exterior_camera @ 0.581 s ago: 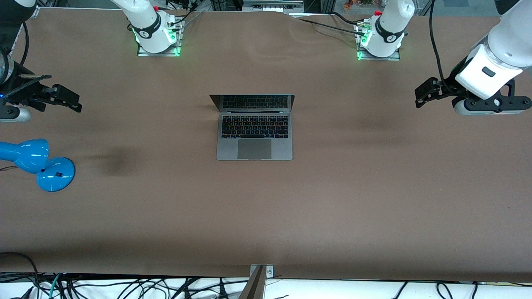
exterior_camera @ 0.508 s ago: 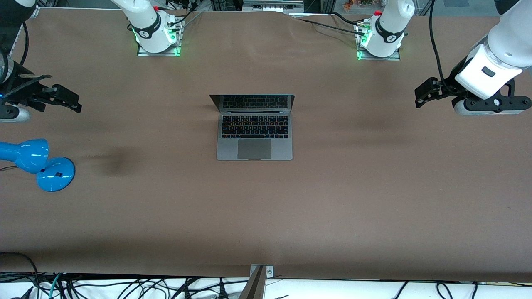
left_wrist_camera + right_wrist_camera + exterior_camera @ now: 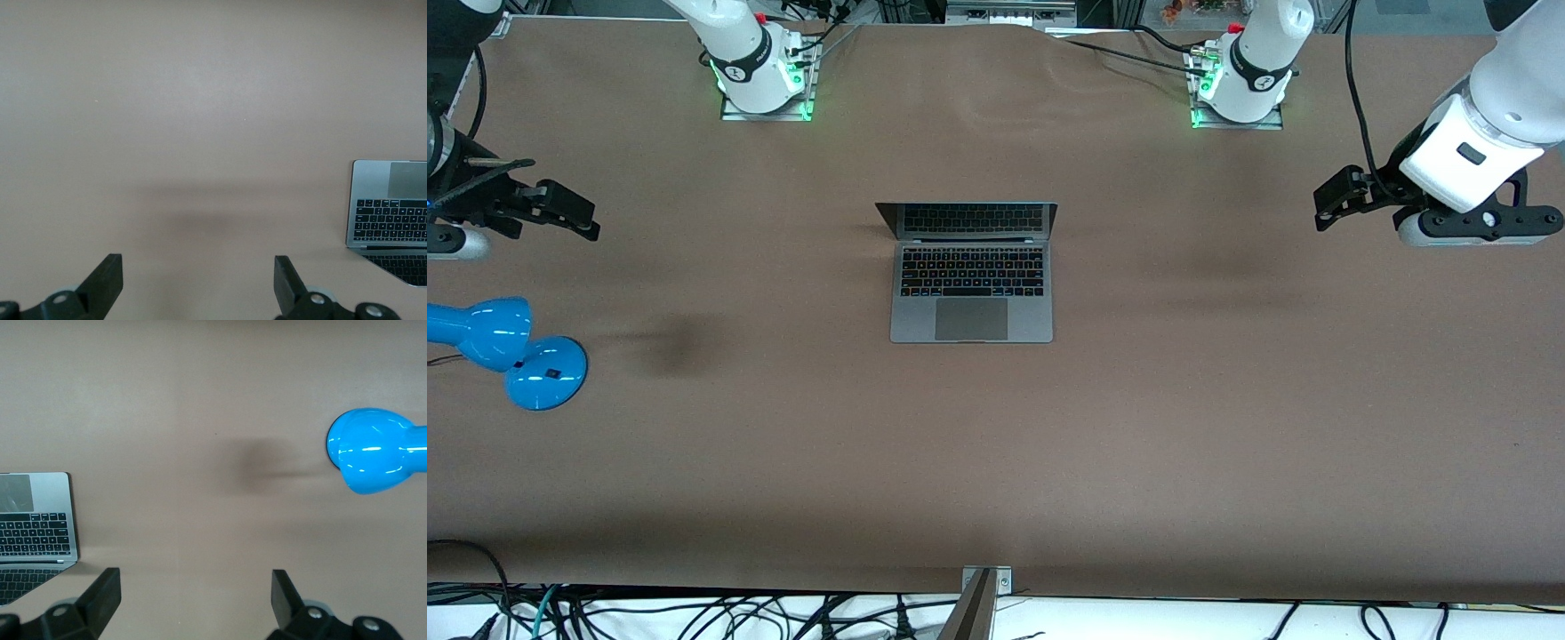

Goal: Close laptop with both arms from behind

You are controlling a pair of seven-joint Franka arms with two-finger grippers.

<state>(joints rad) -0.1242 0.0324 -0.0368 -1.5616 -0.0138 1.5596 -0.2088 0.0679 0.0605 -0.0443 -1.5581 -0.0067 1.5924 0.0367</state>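
The grey laptop (image 3: 971,283) stands open in the middle of the brown table, its dark screen upright and facing the front camera. It also shows in the left wrist view (image 3: 392,212) and in the right wrist view (image 3: 35,530). My left gripper (image 3: 1332,206) hangs in the air over the table's end by the left arm, well apart from the laptop, open and empty (image 3: 199,288). My right gripper (image 3: 574,213) hangs over the table's end by the right arm, open and empty (image 3: 195,603).
A blue desk lamp (image 3: 511,351) stands on the table at the right arm's end, nearer the front camera than the right gripper; its head shows in the right wrist view (image 3: 373,452). The arm bases (image 3: 765,76) (image 3: 1240,84) stand at the table's back edge.
Neither gripper has moved; the laptop has not moved.
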